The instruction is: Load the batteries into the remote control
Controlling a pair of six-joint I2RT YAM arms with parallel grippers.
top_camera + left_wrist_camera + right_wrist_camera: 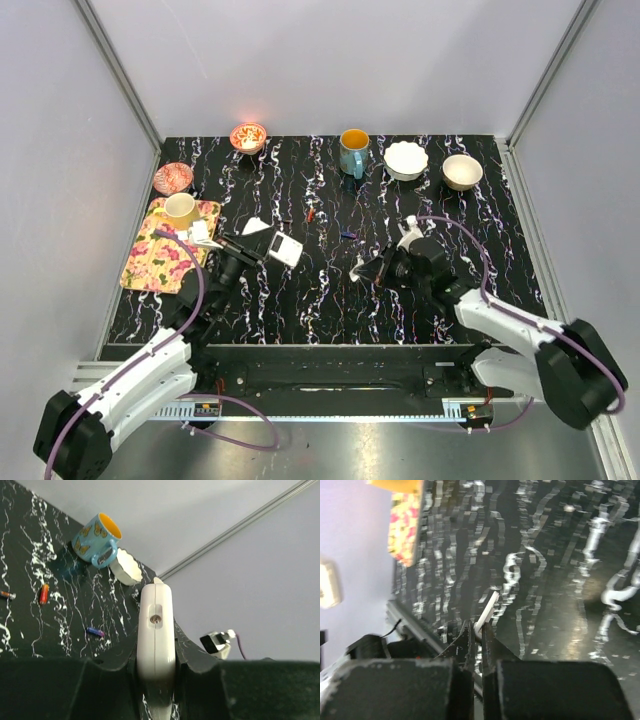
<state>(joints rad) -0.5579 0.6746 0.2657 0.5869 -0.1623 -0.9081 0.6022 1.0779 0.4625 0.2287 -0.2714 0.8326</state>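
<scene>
Two grippers meet over the marbled table point(330, 300) in the top view. The left gripper point(262, 247) clamps the remote control point(286, 249), and the right gripper point(364, 268) pinches a thin white piece point(357, 262). A reddish-orange battery point(310, 214) and a bluish battery point(347, 236) lie loose between them. In the left wrist view, the remote control stands edge-on between the closed fingers. In the right wrist view, the jaws are shut on the thin white piece point(487, 614).
</scene>
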